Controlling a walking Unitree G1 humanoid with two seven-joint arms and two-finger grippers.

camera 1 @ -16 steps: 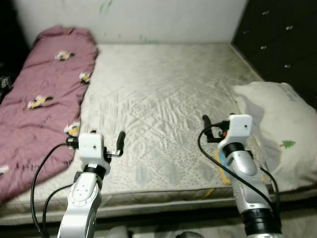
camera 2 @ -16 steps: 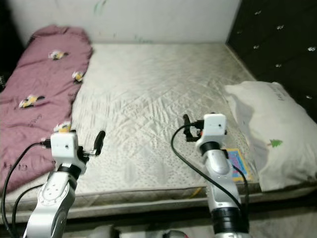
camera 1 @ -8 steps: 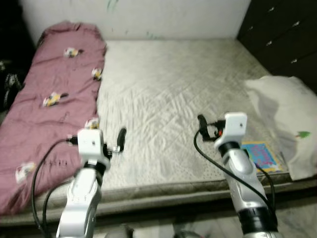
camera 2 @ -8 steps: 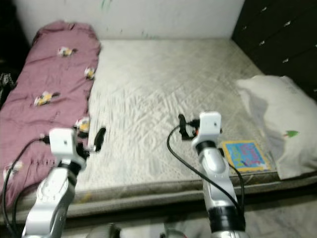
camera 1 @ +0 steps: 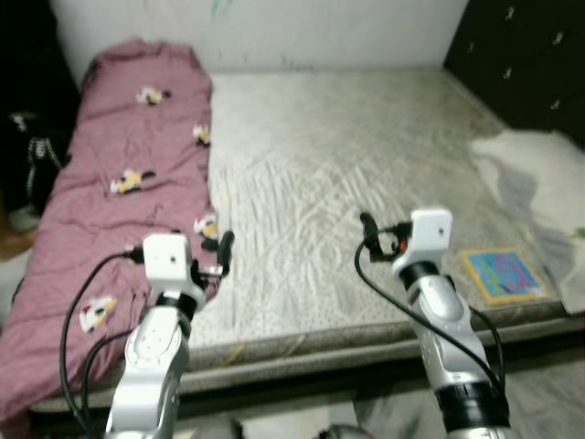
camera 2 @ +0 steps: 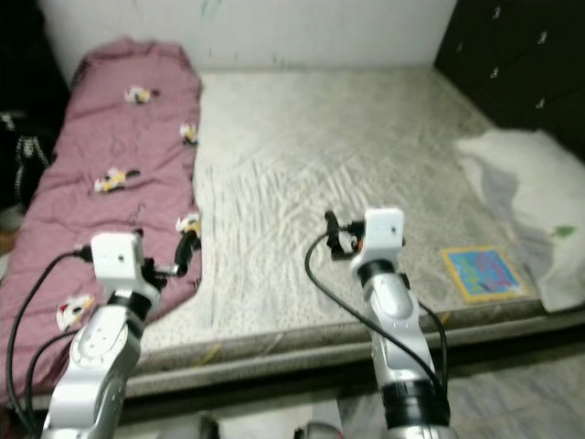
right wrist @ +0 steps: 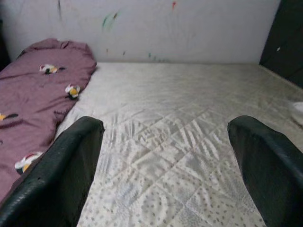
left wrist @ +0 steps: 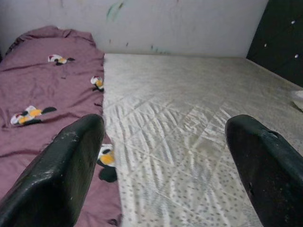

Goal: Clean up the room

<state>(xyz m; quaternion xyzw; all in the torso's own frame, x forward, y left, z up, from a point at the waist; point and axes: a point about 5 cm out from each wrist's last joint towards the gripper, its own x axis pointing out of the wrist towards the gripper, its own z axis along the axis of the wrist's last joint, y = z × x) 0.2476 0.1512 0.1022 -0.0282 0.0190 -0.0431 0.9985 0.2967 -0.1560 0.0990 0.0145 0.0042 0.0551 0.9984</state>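
Observation:
A pink blanket (camera 1: 128, 183) with small cartoon prints lies along the left side of a beige quilted mattress (camera 1: 347, 155). On the right side rests a white pillow (camera 1: 539, 174), and a colourful book (camera 1: 501, 273) lies flat near the mattress's front right corner. My left gripper (camera 1: 224, 247) hovers open over the blanket's right edge; the left wrist view has its fingers (left wrist: 71, 161) wide apart with nothing between. My right gripper (camera 1: 366, 225) is held open above the front middle of the mattress, left of the book, its fingers (right wrist: 66, 165) also spread and empty.
A dark dresser (camera 1: 530, 46) stands at the back right beside the bed. A white wall (camera 1: 320, 27) runs behind the bed. Dark clutter (camera 1: 32, 155) sits on the floor left of the blanket. The mattress's front edge (camera 1: 366, 334) is just below my arms.
The camera has swung left and drawn back: the pillow slid toward the right edge, more blanket shows, and the book came out from behind my right arm. Both grippers stay open.

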